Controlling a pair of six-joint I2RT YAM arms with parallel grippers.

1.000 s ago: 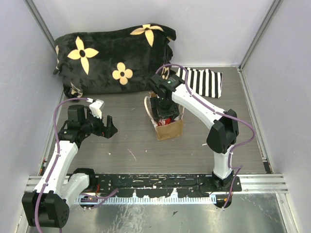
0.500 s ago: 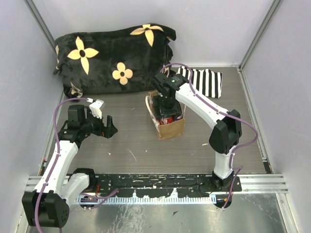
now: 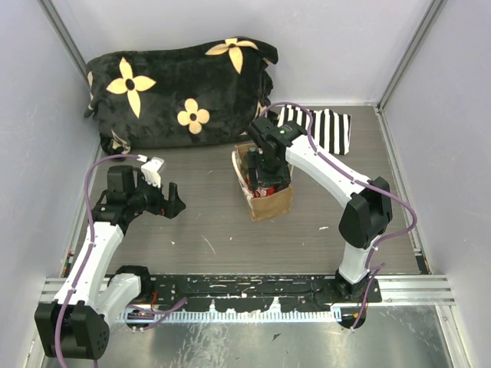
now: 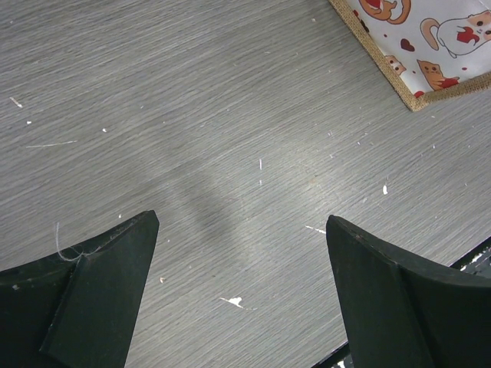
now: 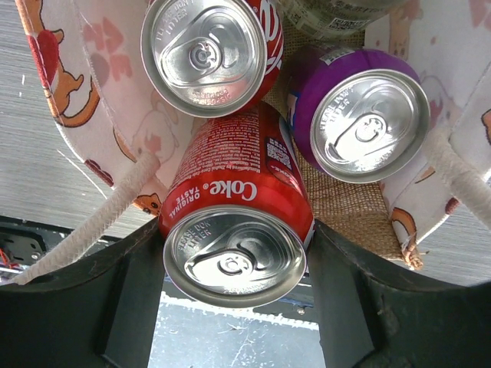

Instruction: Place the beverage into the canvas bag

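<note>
The canvas bag point(image 3: 268, 201), tan burlap with a white cat-print lining and cream rope handles point(image 5: 107, 218), stands mid-table. My right gripper point(image 3: 268, 170) reaches down into its mouth, shut on a red Coke can, the beverage point(image 5: 234, 230), which hangs upright between the two fingers just inside the bag's near wall. Inside the bag stand another red can point(image 5: 211, 54) and a purple can point(image 5: 360, 115). My left gripper point(image 3: 173, 201) hovers open over bare table to the left of the bag, with nothing between its fingers point(image 4: 107, 284). A corner of the bag point(image 4: 430, 31) shows in the left wrist view.
A black plush bag with cream flowers point(image 3: 180, 92) lies along the back wall. A flat black-and-white striped cloth point(image 3: 326, 130) lies at the back right, just behind the right arm. White walls close in the table on three sides.
The right arm has swung a little to the right over the bag, carrying the Coke can with it. The left arm has stayed still.
</note>
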